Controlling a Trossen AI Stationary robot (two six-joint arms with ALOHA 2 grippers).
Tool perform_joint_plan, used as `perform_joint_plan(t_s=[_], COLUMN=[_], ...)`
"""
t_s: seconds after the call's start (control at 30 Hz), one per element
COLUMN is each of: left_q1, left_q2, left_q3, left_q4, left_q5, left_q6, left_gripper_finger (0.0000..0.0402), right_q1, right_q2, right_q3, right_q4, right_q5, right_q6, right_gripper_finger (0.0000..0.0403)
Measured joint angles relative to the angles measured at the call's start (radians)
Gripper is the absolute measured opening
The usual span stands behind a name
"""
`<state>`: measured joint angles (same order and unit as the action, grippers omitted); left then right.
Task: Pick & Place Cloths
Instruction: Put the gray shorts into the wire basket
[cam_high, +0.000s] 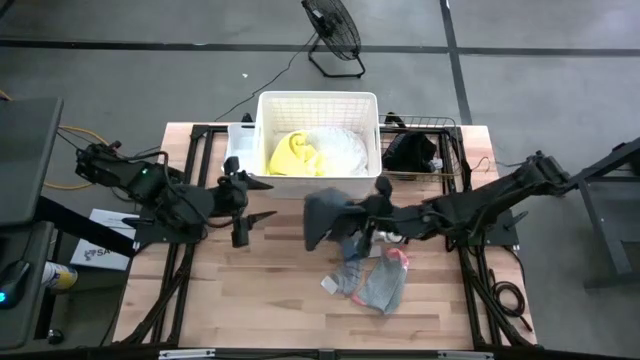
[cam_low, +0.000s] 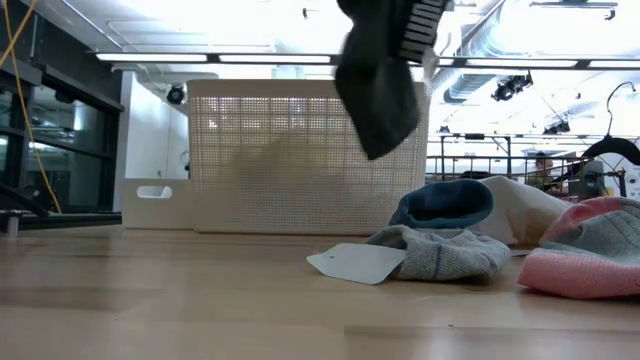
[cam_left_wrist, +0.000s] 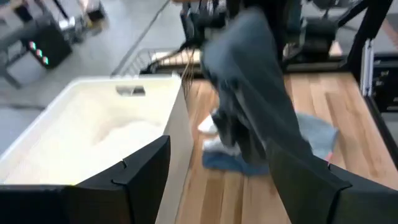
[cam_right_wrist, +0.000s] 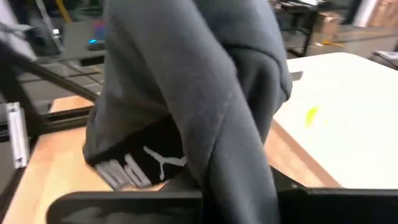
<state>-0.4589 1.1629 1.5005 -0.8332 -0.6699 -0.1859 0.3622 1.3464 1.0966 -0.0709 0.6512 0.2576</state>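
Note:
My right gripper (cam_high: 372, 207) is shut on a dark grey cloth (cam_high: 325, 215), held in the air just in front of the white slatted basket (cam_high: 262, 120). The cloth also shows in the low view (cam_low: 380, 85), the left wrist view (cam_left_wrist: 249, 87) and the right wrist view (cam_right_wrist: 186, 93). A yellow cloth (cam_high: 295, 155) and a white cloth (cam_high: 342, 150) lie in the basket. Blue-grey, grey and pink cloths (cam_high: 375, 278) lie heaped on the table. My left gripper (cam_high: 258, 200) is open and empty, left of the hanging cloth. My right gripper holds the dark grey cloth by a bunched upper part (cam_high: 352, 208), coming at it roughly level from the table's right. The cloth drapes over the fingers in the right wrist view and hides the place of contact. It hangs slack below the gripper (cam_low: 385, 125), clear of the table.
A wire basket (cam_high: 450, 150) holding a black cloth (cam_high: 410, 150) stands right of the white basket. A white tag (cam_low: 360, 263) lies in front of the heap. Bare wood lies on the table's near left. A fan (cam_high: 333, 35) stands on the floor beyond.

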Motion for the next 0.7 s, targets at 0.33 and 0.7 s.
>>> perform_joint_plan(t_s=[0.33,0.7], left_q1=[0.0,0.0], left_q2=[0.006,0.014], left_q3=[0.0,0.0], left_q4=[-0.094,-0.093], left_q5=[0.007,0.01], left_q6=[-0.103,-0.111], left_gripper_finger=[0.0257,0.0257], right_q1=[0.028,0.061], right_q2=[-0.177,-0.338], right_q3=[0.0,0.0], right_q4=[-0.268,-0.726], right_q5=[0.092,0.163], right_q6=[0.099,0.326], right_gripper_finger=[0.0017,0.0017])
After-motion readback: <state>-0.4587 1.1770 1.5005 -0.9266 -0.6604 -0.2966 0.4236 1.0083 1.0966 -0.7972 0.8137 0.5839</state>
